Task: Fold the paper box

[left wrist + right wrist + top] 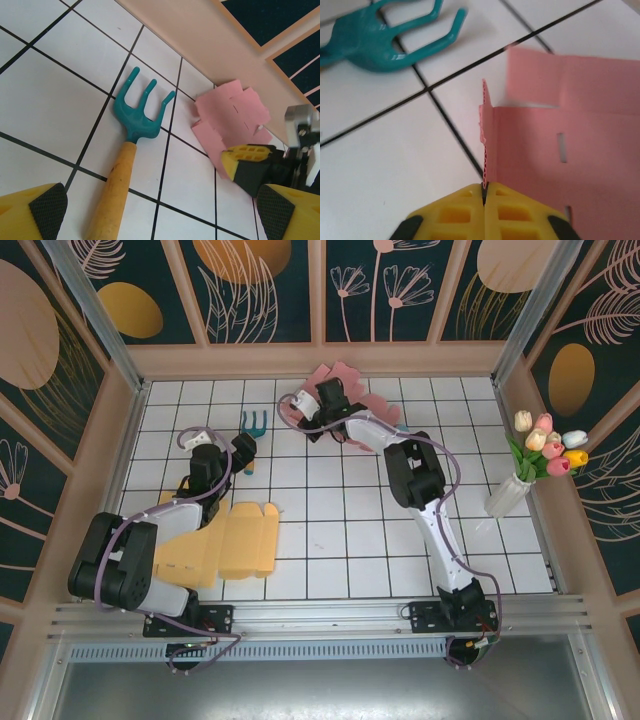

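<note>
Right gripper (484, 189) clamps tight on a raised edge of the pink paper box blank (570, 150); left gripper (160, 212) gapes wide, empty, over the teal hand fork (140, 117)

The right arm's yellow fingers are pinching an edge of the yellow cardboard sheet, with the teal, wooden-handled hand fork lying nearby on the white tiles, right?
The colour is wrong: the right gripper is shut on an edge of the pink cardboard sheet, as the right wrist view shows. The teal, wooden-handled hand fork does lie nearby on the white tiles.
</note>
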Controlling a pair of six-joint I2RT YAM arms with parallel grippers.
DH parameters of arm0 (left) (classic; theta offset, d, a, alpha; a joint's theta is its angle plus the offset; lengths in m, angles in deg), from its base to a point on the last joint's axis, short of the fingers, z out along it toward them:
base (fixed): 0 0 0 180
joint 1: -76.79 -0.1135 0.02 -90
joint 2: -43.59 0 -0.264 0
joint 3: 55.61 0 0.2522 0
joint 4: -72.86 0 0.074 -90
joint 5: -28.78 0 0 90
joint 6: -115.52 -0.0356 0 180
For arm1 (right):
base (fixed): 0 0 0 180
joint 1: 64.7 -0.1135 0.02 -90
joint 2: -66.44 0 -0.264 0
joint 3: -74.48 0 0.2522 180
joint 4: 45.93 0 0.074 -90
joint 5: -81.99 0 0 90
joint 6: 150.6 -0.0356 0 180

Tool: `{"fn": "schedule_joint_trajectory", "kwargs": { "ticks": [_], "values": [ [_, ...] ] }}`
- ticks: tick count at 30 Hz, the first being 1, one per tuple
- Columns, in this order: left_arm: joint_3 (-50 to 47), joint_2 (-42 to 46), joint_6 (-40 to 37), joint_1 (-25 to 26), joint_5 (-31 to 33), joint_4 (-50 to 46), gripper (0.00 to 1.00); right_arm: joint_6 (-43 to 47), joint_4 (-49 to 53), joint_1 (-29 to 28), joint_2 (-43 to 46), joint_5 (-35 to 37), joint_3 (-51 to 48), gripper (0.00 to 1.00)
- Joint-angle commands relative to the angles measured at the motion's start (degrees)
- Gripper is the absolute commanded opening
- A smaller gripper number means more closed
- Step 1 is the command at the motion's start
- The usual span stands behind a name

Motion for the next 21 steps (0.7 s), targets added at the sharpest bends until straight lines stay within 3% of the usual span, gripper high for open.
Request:
{"fn": "schedule_joint_trajectory", "kwargs": {
  "ticks": [1, 6, 12, 21],
  "values": [
    [1.52, -0.09, -0.22, 0.3, -0.4, 1.43, 0.99, 2.19, 1.95, -1.42, 0.18, 2.58, 0.88, 0.0],
    [1.28, 2.31, 0.4, 0.3, -0.6, -0.27, 0.99, 3.19, 2.19, -2.7, 5.03, 4.69, -1.89, 0.0],
    [-1.04, 9.38, 1.5, 0.27, -1.06, -2.1, 0.99, 0.5, -3.61, -4.48, 17.99, 9.44, -13.67, 0.0],
    [-5.38, 22.62, 4.91, 0.37, -1.32, -8.43, 0.99, 0.99, -10.38, -12.66, 36.03, 26.65, -28.53, 0.0]
  ]
}}
